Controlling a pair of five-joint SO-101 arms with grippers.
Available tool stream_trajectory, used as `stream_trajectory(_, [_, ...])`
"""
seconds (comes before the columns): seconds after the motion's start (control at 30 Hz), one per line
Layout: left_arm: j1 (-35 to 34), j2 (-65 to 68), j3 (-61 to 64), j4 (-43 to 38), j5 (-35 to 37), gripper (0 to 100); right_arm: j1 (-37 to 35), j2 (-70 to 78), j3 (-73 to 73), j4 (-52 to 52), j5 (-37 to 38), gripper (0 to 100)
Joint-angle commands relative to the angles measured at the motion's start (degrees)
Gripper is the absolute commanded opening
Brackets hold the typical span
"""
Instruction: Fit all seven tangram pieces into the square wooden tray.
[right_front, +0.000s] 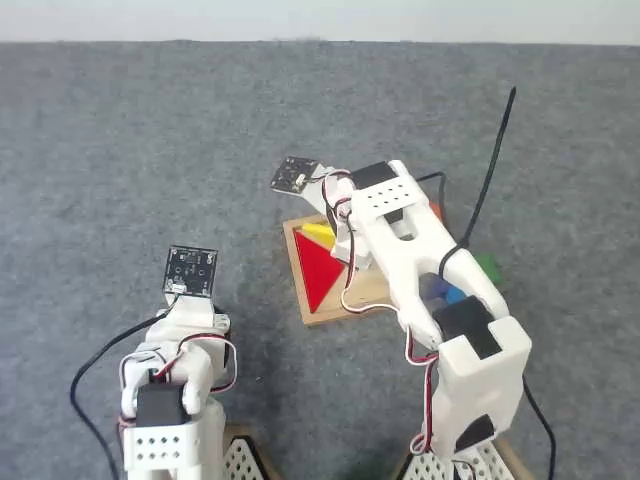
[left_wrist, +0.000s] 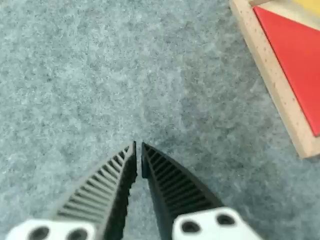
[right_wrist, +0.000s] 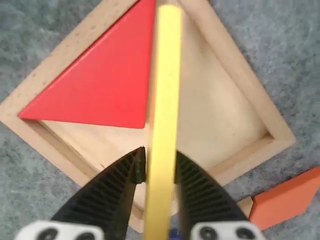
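The square wooden tray (right_front: 294, 262) lies mid-table with a red triangle (right_front: 318, 268) in its left half. My right gripper (right_wrist: 160, 157) hangs over the tray (right_wrist: 240, 75), shut on a yellow piece (right_wrist: 163, 95) held edge-on beside the red triangle (right_wrist: 105, 85). From above, the yellow piece (right_front: 318, 233) shows at the tray's far side. An orange piece (right_wrist: 285, 197) lies outside the tray. My left gripper (left_wrist: 138, 147) is shut and holds nothing, low over the carpet left of the tray (left_wrist: 272, 75); the red triangle (left_wrist: 300, 55) is in sight.
Green (right_front: 488, 266), blue (right_front: 452, 294) and orange (right_front: 436, 212) pieces lie on the grey carpet to the right of the tray, partly hidden by the right arm. A black cable (right_front: 490, 170) rises behind that arm.
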Motion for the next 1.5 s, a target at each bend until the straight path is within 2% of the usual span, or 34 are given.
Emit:
stream_trajectory(0.0, [0.26, -0.97, -0.57, 0.18, -0.09, 2, 0.48, -3.74, -2.02, 0.31, 0.44, 18.7])
stream_trajectory(0.2, [0.26, -0.97, -0.57, 0.18, -0.09, 2, 1.01, -3.65, -2.29, -0.84, 0.0, 19.0])
stream_trajectory(0.63, [0.26, -0.97, -0.57, 0.18, -0.09, 2, 7.08, -12.26, -0.88, -0.66, -3.16, 19.0])
stream_trajectory(0.8, [0.26, -0.97, -0.57, 0.18, -0.09, 2, 7.34, -17.63, 3.52, -1.98, -6.42, 18.9])
stream_trajectory(0.97, [0.26, -0.97, -0.57, 0.18, -0.09, 2, 6.2, -30.2, 13.19, -5.67, -7.3, 17.4])
stream_trajectory(1.1, [0.26, -0.97, -0.57, 0.18, -0.09, 2, 3.91, -41.71, 25.67, -13.41, -13.27, 0.2])
stream_trajectory(1.2, [0.26, -0.97, -0.57, 0.18, -0.09, 2, 1.98, -46.99, 36.57, -22.46, -13.98, 3.2])
stream_trajectory(1.3, [0.26, -0.97, -0.57, 0.18, -0.09, 2, -0.4, -49.19, 45.27, -29.93, -14.42, 0.6])
stream_trajectory(1.47, [0.26, -0.97, -0.57, 0.18, -0.09, 2, -2.07, -49.27, 51.16, -39.08, -14.51, 1.6])
